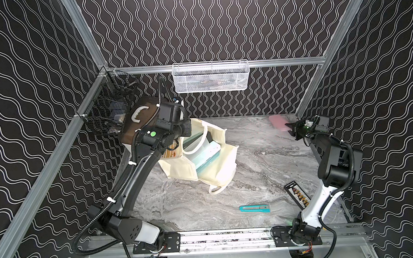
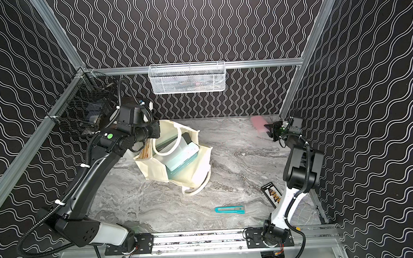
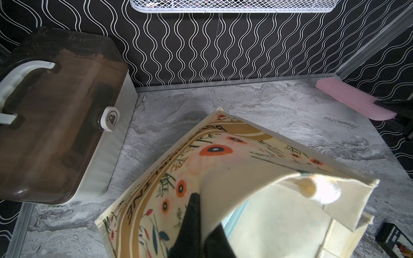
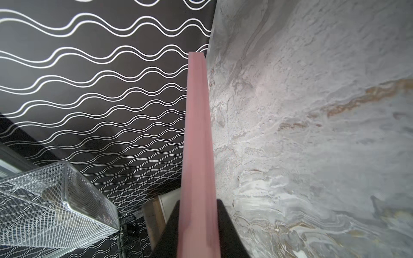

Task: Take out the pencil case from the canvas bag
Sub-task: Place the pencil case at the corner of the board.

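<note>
Across grey marbled tabletop [image 1: 262, 155], left to right, recorded left gripper [image 3: 204, 232] pinched shut on printed rim of open canvas bag [image 1: 217, 167] left of centre, then pink pencil case [image 1: 278, 122] outside bag at far right corner, clamped narrowly in right gripper [image 4: 198, 223].

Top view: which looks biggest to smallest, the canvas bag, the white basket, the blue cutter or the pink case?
1. canvas bag
2. white basket, hung higher, maybe nearer the camera
3. blue cutter and pink case: too alike, case partly hidden
</note>
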Tool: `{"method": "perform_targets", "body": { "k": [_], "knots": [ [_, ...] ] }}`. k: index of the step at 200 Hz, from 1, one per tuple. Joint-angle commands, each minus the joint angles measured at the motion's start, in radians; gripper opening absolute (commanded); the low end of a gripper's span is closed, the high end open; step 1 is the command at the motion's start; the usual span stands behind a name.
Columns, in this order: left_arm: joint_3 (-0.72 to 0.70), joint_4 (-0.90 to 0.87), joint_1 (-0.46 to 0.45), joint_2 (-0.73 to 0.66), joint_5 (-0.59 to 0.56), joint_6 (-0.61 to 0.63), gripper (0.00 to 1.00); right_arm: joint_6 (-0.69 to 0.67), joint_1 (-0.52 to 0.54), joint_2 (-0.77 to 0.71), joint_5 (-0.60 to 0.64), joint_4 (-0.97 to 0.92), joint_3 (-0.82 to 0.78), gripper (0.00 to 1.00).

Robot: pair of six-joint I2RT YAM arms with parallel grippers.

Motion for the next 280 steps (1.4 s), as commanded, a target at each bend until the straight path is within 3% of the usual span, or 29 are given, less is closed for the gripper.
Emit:
{"method": "perform_targets", "body": {
  "k": [1,38,96,116,165,197,280],
  "knots": [
    [0.020,0.047,-0.001,-0.015,0.011,-0.014,0.00,0.060,-0.003,0.056,-0.019,0.053,0.029,0.00],
    [0.025,0.032,-0.002,-0.018,0.012,-0.009,0.00,0.032,-0.008,0.147,-0.005,-0.013,0.131,0.00],
    [0.039,0.011,-0.002,-0.024,0.002,-0.002,0.00,0.035,-0.009,0.207,0.001,-0.019,0.175,0.11],
    [0.033,0.007,-0.002,-0.030,-0.002,0.001,0.00,0.026,-0.009,0.205,0.004,-0.022,0.163,0.20],
    [0.033,-0.004,-0.002,-0.033,0.007,0.003,0.00,0.005,-0.011,0.180,0.030,-0.057,0.139,0.55],
    [0.035,-0.007,-0.002,-0.035,0.010,0.007,0.00,-0.037,-0.014,0.147,0.083,-0.125,0.127,0.67],
    [0.036,-0.016,-0.002,-0.034,0.017,0.007,0.00,-0.136,-0.021,0.074,0.198,-0.340,0.085,0.72]
  ]
}}
